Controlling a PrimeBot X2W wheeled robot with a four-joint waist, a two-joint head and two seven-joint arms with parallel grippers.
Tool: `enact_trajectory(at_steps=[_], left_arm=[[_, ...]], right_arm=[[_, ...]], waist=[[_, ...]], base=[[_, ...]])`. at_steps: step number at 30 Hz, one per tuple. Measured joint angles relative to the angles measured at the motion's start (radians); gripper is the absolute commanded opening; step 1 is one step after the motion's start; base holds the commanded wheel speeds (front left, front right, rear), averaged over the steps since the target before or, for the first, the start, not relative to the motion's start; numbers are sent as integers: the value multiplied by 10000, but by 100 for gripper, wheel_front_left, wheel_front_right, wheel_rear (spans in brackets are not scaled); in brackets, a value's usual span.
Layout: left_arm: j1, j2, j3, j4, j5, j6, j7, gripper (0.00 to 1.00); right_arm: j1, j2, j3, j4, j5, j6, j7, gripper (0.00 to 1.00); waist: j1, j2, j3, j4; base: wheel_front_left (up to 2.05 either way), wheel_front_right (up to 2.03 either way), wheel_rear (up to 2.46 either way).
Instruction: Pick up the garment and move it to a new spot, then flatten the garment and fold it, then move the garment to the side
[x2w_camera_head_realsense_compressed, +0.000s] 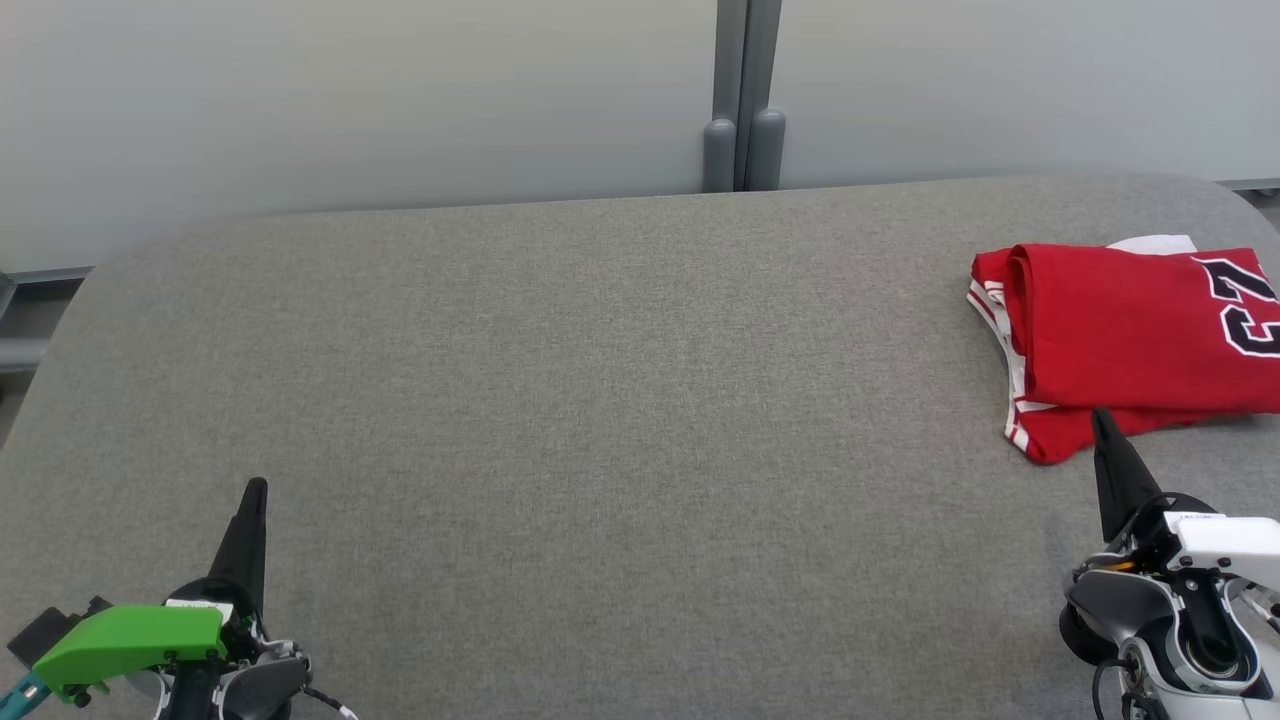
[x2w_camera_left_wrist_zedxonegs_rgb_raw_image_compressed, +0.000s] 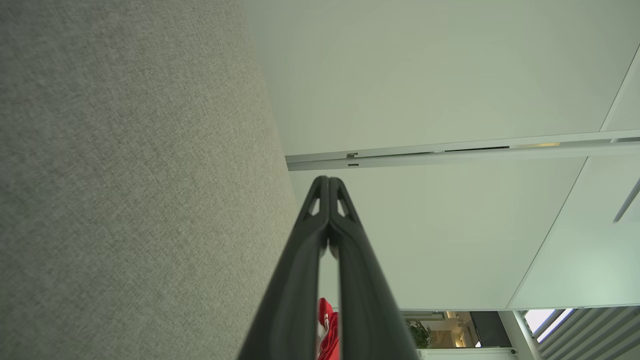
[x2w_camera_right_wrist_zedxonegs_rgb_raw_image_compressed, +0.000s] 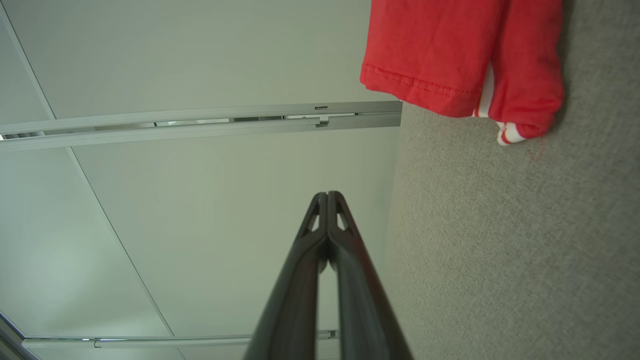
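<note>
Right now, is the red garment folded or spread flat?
Folded: the red garment lies in compact stacked layers on the table, with doubled-over edges showing.

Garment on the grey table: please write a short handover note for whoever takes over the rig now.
Garment: red jersey, lying folded at the right side of the table, partly cut off by the head view's edge.
Left tool: shut, holding nothing, at the table's near left.
Right tool: shut, holding nothing, tip at the jersey's near edge; whether it touches cannot be told.
Done: it looks folded and set aside.
Left: probably nothing; check that the fold is tidy.
</note>
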Motion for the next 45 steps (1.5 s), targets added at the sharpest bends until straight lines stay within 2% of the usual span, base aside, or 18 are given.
enact_trajectory(at_steps=[45], left_arm=[[-8, 0, 10, 15, 0, -4, 0, 0]], right_arm=[[-4, 4, -33, 4, -2, 42, 8, 0]], waist=[[0, 0, -1, 0]], base=[[0, 0, 0]])
